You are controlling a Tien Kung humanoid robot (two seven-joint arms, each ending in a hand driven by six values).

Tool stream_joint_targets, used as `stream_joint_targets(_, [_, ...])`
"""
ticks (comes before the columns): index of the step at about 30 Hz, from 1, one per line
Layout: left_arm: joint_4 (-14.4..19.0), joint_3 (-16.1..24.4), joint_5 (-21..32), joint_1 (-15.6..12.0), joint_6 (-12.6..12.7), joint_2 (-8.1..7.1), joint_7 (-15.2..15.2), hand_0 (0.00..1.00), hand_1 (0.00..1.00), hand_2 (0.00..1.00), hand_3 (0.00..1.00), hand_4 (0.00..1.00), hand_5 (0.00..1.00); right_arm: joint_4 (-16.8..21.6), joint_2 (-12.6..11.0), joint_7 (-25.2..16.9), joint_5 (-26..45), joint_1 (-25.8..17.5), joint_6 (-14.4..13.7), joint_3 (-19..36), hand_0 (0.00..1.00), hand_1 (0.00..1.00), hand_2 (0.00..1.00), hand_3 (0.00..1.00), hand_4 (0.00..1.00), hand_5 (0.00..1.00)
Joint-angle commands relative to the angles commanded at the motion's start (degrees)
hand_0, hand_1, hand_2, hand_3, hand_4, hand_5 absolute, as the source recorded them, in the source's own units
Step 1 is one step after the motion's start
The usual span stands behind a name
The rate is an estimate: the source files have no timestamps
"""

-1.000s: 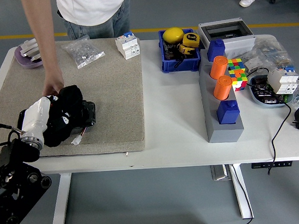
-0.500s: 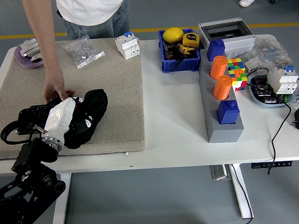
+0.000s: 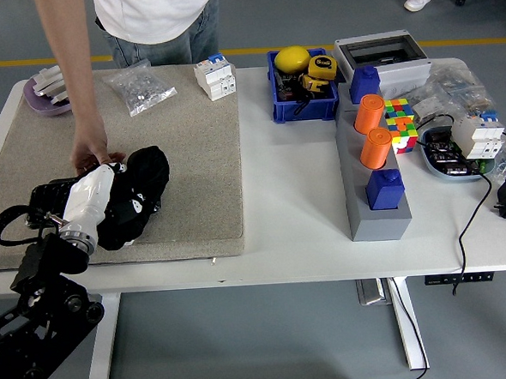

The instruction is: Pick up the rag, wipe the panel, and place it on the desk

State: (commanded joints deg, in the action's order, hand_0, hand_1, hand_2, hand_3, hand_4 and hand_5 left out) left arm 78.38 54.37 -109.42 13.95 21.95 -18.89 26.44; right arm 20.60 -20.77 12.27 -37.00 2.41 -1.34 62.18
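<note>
On the beige mat (image 3: 191, 159) at the left of the white surface (image 3: 297, 204), we see our left robot hand (image 3: 95, 199) lying over the black rag (image 3: 141, 192), whether it grips we cannot tell. A person's hand (image 3: 92, 154) holds the far edge of a black panel (image 3: 47, 198).
</note>
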Motion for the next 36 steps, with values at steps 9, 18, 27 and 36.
stream_joint_targets(9, [-1.3,6.4,-1.6,-2.4,0.0,-2.05,0.1,0.238,0.193,0.540,0.516,0.287,0.002,0.1,-0.1,0.1,-0.2,0.0,0.0,0.3,0.802,0.699,0.708,0.683,0.998,0.737])
stream_joint_targets(18, [-1.8,10.8,-3.4,-5.1,0.3,-3.53,0.3,0.238,0.195,0.540,0.521,0.312,0.002,0.2,-0.2,0.1,-0.4,-0.2,0.0,0.4,0.802,0.700,0.708,0.682,0.998,0.736])
stream_joint_targets(27, [-3.3,15.0,-4.9,-6.4,0.6,-4.87,0.2,0.237,0.195,0.539,0.520,0.307,0.002,0.3,-0.2,0.1,-0.7,-0.1,-0.1,0.5,0.802,0.700,0.708,0.682,0.998,0.737])
stream_joint_targets(36, [-4.9,17.2,-4.9,-7.5,0.8,-5.38,-0.1,0.236,0.194,0.537,0.518,0.307,0.002,0.4,-0.3,0.2,-0.6,-0.3,-0.1,0.5,0.801,0.699,0.708,0.681,0.998,0.736])
